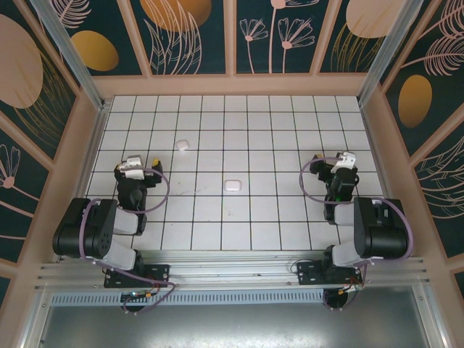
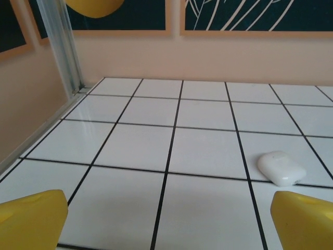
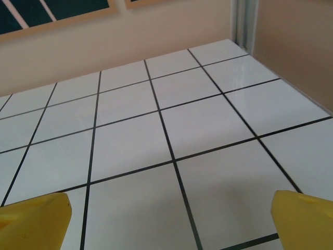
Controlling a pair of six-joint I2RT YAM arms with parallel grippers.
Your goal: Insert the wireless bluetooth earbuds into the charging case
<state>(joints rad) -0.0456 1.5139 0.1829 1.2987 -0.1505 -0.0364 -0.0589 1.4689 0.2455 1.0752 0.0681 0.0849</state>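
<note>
Left gripper point(image 1: 142, 165): wide, empty, left-middle.
Right gripper point(image 1: 334, 161): wide, empty, right-middle.
Charging case point(image 1: 232, 185): sat mid-frame; second case point(image 1: 182, 145) upper left (earbuds too small to tell).
Risk: off-centre pinch could have skidded glossy case.

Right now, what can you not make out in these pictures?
1. Top view: near white object, too small to tell what it is.
2. Left wrist view: white case, its closed shell hides any contents.
3. Wrist views: left fingers and right fingers, cut off by the bottom edge.
</note>
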